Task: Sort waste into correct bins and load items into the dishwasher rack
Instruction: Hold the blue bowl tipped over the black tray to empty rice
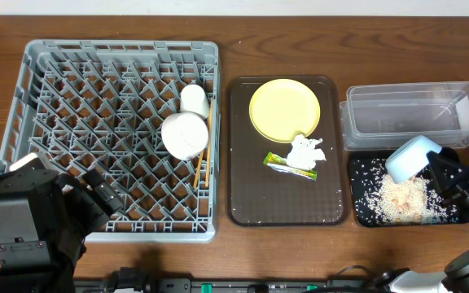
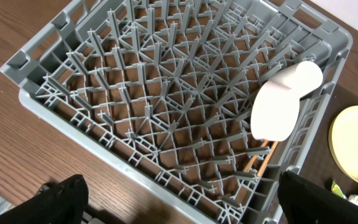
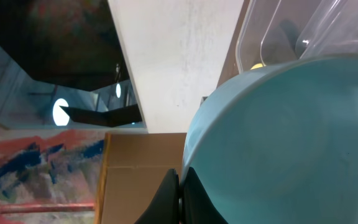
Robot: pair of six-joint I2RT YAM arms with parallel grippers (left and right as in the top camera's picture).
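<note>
Right gripper (image 1: 436,160) is clamped on the light blue bowl (image 1: 411,156), tilted over the shallow black rectangular tray (image 1: 363,207) at the worktop's front-right corner, where white rice crumbs (image 1: 401,199) lie. Left gripper (image 1: 100,195) hovers wide open at the large grey pegged plastic rack (image 1: 55,57).

- **Loaded:** white bowl (image 1: 186,134), small white cup (image 1: 194,99), thin wooden chopsticks (image 1: 201,167).
- **Outstanding:** the blue bowl, and the round yellow plate (image 1: 283,110), crumpled white tissue (image 1: 304,152) and yellow-green wrapper (image 1: 283,163) on the brown serving tray (image 1: 243,195).

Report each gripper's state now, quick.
Left gripper: open, holding nothing.
Right gripper: shut on the rim of the light blue bowl.
</note>
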